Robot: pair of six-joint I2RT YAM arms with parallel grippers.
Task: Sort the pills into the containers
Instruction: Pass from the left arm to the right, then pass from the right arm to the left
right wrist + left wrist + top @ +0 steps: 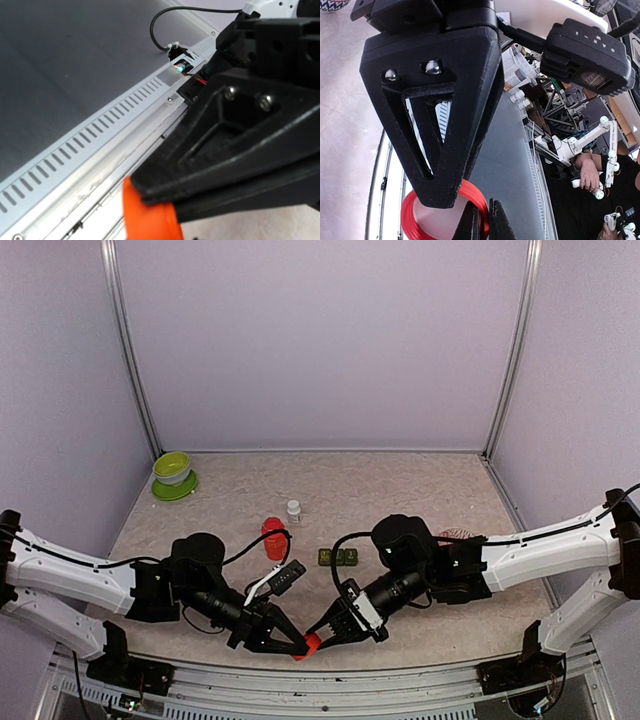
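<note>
Both grippers meet at a small red cap [309, 644] held above the table's front edge. My left gripper [297, 643] comes in from the left and is closed on it. In the left wrist view the cap [415, 220] is an open red ring, with my gripper [465, 210] pinching its rim. My right gripper [319, 636] comes in from the right and is closing on the same cap, which shows orange-red [150, 220] under my gripper [170, 202]. The containers [338, 557], three joined dark green boxes, sit mid-table. A red bottle [273, 538] stands left of them. No pills show.
A small white bottle [293, 508] stands behind the red bottle. A lime-green bowl [173, 472] sits at the far left corner. A red-and-white patterned dish [455, 535] shows behind the right arm. The metal frame rail [75, 150] runs along the front edge.
</note>
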